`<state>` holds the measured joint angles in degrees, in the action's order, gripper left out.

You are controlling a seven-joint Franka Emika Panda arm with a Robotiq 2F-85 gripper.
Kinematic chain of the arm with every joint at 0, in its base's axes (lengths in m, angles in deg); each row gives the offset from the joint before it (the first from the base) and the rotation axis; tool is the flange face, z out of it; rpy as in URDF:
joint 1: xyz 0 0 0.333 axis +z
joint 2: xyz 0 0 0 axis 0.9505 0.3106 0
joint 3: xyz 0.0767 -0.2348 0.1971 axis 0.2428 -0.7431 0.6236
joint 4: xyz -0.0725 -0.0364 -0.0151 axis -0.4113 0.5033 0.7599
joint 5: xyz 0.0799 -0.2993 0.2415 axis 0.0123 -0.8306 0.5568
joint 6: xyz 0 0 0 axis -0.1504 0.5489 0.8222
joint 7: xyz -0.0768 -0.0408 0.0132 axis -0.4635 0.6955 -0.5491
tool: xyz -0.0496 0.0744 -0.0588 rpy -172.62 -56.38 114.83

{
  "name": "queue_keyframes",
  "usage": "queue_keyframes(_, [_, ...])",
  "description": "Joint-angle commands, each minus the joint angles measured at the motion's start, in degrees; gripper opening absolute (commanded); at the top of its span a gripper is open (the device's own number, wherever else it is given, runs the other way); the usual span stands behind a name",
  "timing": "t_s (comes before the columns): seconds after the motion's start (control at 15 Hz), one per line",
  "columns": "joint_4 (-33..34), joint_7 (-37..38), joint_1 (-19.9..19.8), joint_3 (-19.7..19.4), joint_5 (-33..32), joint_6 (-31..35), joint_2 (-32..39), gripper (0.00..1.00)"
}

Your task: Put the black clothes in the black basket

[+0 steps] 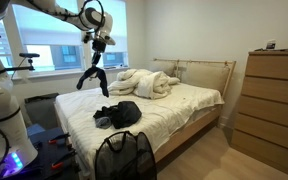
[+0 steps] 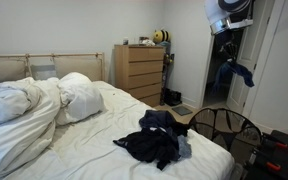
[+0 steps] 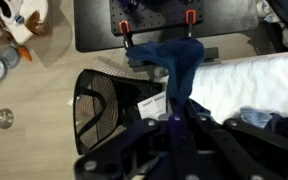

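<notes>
Wrist view: dark garment (image 3: 180, 58), soft, light and limp, hangs from the hand (image 3: 174, 117) clamped on it, seemingly at a bunched fold, the surest hold.

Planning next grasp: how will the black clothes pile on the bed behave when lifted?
Probably floppy: the dark blue cloth garment hanging from the gripper drapes limp. The crumpled black clothes pile looks like several tangled pieces, so one pinch may drag others along.
</notes>
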<state>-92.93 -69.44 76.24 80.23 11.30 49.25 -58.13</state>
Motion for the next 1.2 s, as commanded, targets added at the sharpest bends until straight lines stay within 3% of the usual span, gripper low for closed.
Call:
queue_keyframes(0.0, [-3.5, 0.1, -3.3, -2.3, -4.1, -1.5, -6.0, 0.02])
queue_keyframes(0.4, [-8.1, -3.7, -8.7, -7.3, -14.1, 2.0, -13.5, 0.02])
queue_keyframes(0.8, [-15.1, -8.9, -10.4, -9.9, -22.9, 13.5, -18.7, 0.02])
queue_keyframes(1.13, [-19.8, -10.6, -10.3, -10.8, -21.1, 23.3, -19.9, 0.01])
